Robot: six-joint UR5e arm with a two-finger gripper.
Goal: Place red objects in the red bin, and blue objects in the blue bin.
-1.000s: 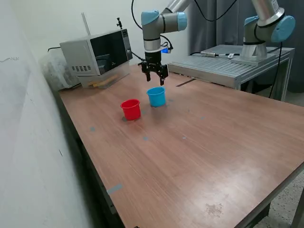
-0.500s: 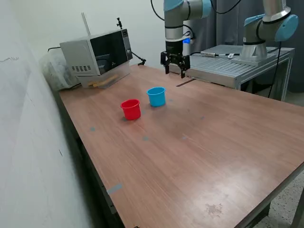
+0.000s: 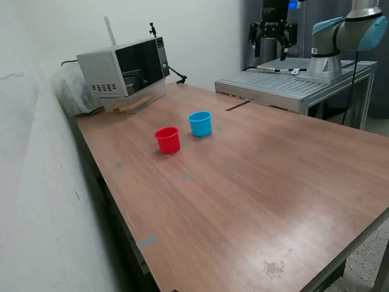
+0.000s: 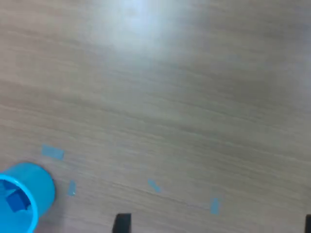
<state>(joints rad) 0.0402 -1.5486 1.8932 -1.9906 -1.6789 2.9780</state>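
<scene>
The red cup [image 3: 168, 140] and the light blue cup [image 3: 200, 123] stand upright side by side on the wooden table [image 3: 255, 188]. In the wrist view the light blue cup [image 4: 24, 199] shows dark blue cubes [image 4: 17, 201] lying inside it. No red cubes are visible; the inside of the red cup is hidden. My gripper [image 3: 271, 35] is open and empty, high above the table's far edge, well away from both cups. Its two fingertips [image 4: 121, 223] show far apart in the wrist view, with nothing between them.
A microwave [image 3: 124, 67] stands at the far end on the exterior view's left. A metal platform [image 3: 292, 82] with a second arm [image 3: 340, 36] is at the back right. Small blue tape marks [image 4: 52, 152] dot the table.
The gripper has risen from just above the light blue cup and swung up toward the exterior view's right, staying open. The cups have not moved.
</scene>
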